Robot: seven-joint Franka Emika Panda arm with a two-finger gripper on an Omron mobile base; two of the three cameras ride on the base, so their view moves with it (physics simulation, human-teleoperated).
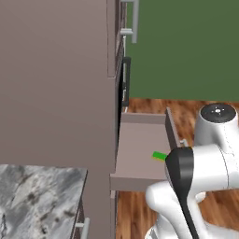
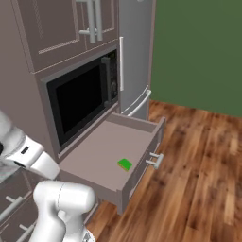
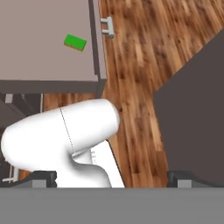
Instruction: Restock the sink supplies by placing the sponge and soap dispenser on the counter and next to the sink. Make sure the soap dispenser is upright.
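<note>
A mauve-brown drawer (image 2: 99, 156) stood pulled wide open beneath the built-in microwave (image 2: 80, 101), and a small green sponge (image 2: 125, 164) lay flat on its bare floor, close to the front panel and toward the side with the silver handle (image 2: 156, 160). From the left base view the same sponge (image 1: 159, 155) showed as a green sliver just beyond the arm's dark elbow joint, resting inside the drawer (image 1: 140, 154). The hand view looked down on it from above: the sponge (image 3: 75, 42) sat alone near the drawer's front edge, well apart from the gripper (image 3: 113, 179), whose two dark fingertips (image 3: 41, 178) stood spread far apart at the bottom, nothing between them. A corner of the grey-and-white marbled counter (image 1: 37, 200) appeared at the lower left of the left base view, beside the tall cabinet side. Beyond the drawer ran a wood plank floor (image 2: 198, 160) up to a green wall (image 2: 203, 52), with a tall grey refrigerator (image 2: 134, 56) next to the microwave column. The sponge was touching nothing but the drawer floor.
</note>
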